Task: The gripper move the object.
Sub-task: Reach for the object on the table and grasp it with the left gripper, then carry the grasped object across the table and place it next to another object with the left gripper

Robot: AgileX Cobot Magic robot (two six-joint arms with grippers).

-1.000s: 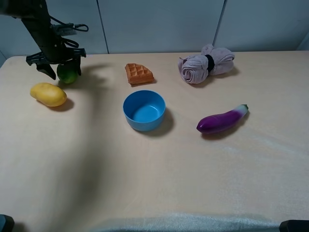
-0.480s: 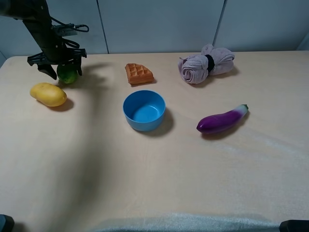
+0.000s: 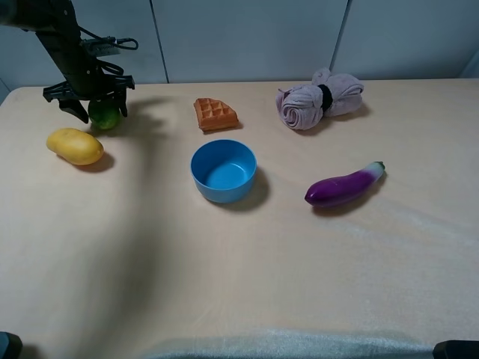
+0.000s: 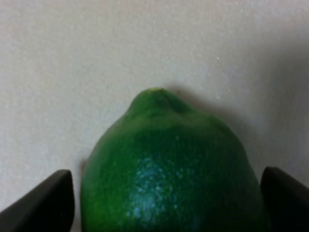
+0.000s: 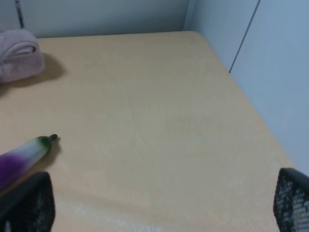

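The green lime [image 3: 105, 114] rests on the table at the far left, just behind the yellow mango [image 3: 75, 146]. My left gripper [image 3: 96, 110] is lowered over it, with one dark finger on each side. In the left wrist view the lime [image 4: 171, 169] fills the space between the fingertips [image 4: 46, 203], with a narrow gap on each side, so the jaws are open around it. My right gripper [image 5: 157, 205] is open and empty, low over the table's right side near the eggplant [image 5: 21, 157].
A waffle [image 3: 215, 114], a blue bowl [image 3: 223, 170], a purple eggplant [image 3: 344, 185] and a rolled pinkish towel [image 3: 318, 99] lie across the tan table [image 3: 224, 277]. A wall runs along the table's back edge, close behind the lime.
Almost nothing has changed. The left gripper stays around the lime with only a very slight shift, and the lime has not moved.
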